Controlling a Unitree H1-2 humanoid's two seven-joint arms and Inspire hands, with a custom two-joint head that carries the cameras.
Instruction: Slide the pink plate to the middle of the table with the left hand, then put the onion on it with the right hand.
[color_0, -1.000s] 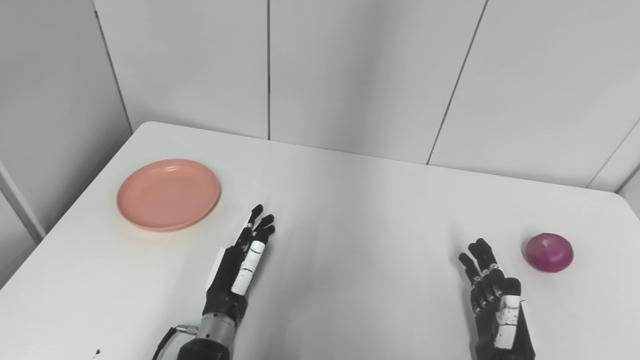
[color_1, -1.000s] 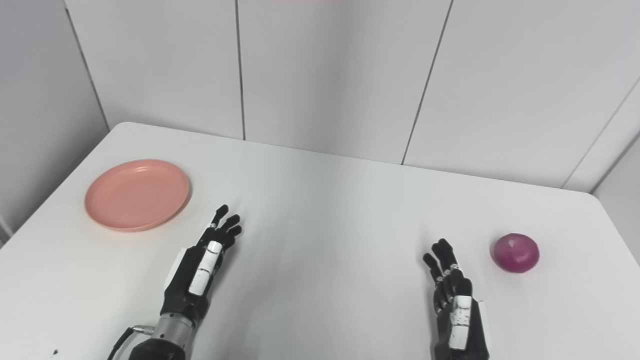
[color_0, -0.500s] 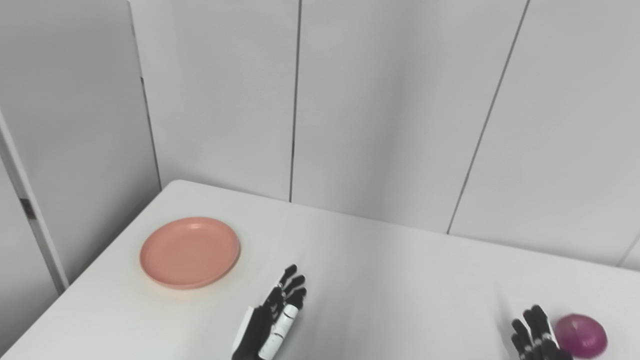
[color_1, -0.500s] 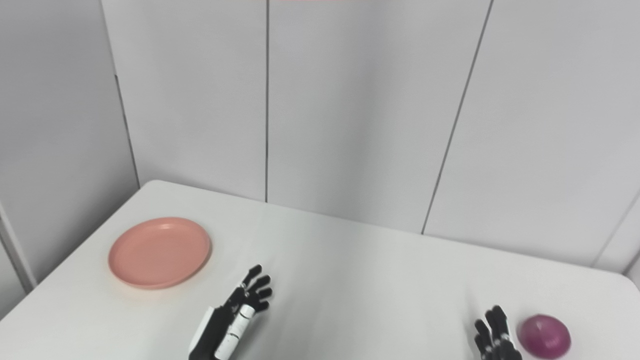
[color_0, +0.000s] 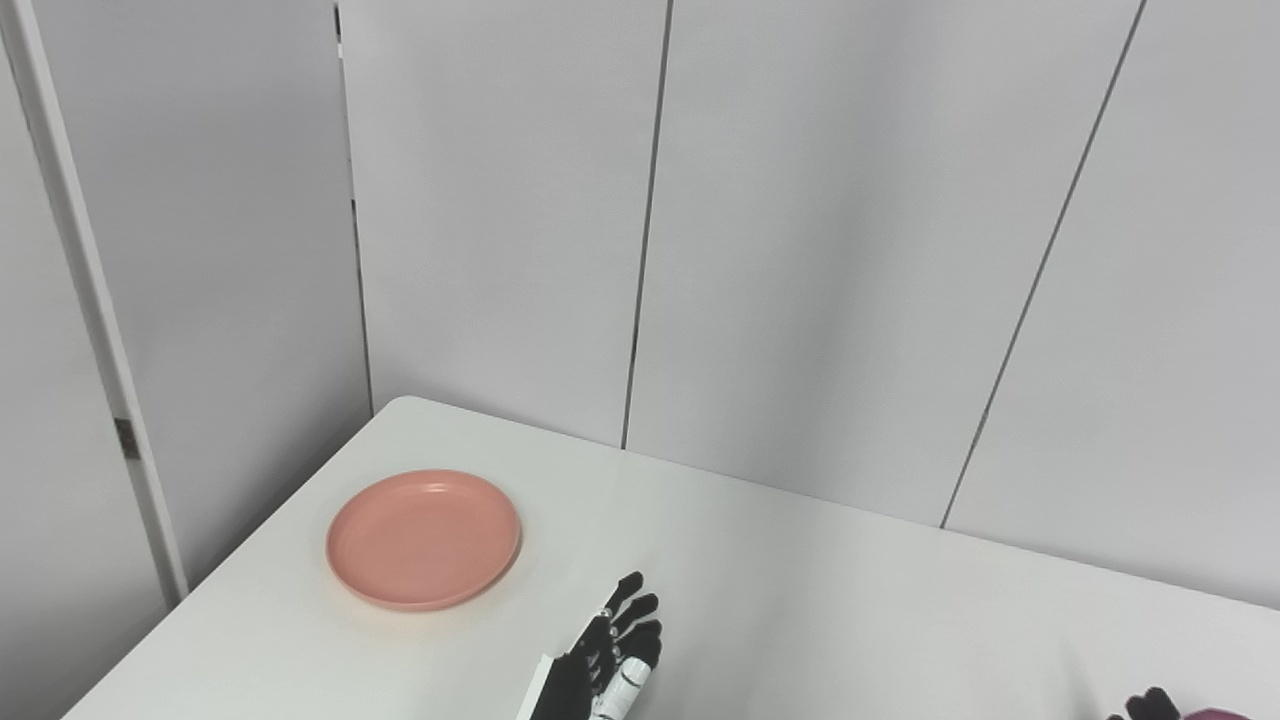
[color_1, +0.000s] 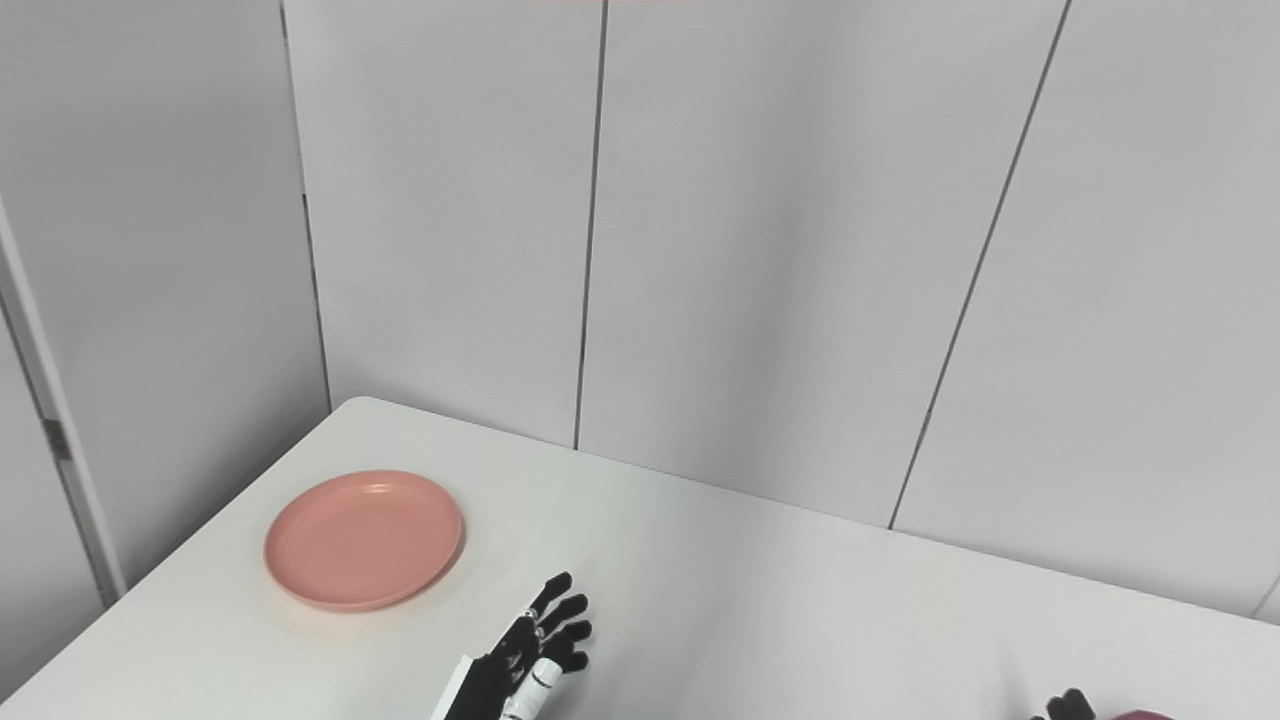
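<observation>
We see the pink plate (color_0: 423, 539) lying flat near the left edge of the white surface (color_0: 800, 580), at about nine o'clock from the surface's middle, with nothing on it and nothing touching it. Our left hand (color_0: 605, 670) sits at roughly four o'clock from the plate, near it but apart, its fingers spread and empty. Of our right hand (color_0: 1145, 706) only dark fingertips rise above the bottom edge, so we cannot tell whether it is open or closed. The onion (color_0: 1225, 714) is a purple sliver at the bottom right, just beside those fingertips.

The risks, as we judge them: the plate lies close to the left edge, so a push that lands on its near or right rim could drive it towards that edge instead of the middle. Pressing on the rim alone might tip the shallow plate. With both hands mostly out of frame, we would guide any reach poorly.

The left eye view shows slightly more of the right fingertips and the onion; the right eye view shows the left hand's fingers spread more plainly.
</observation>
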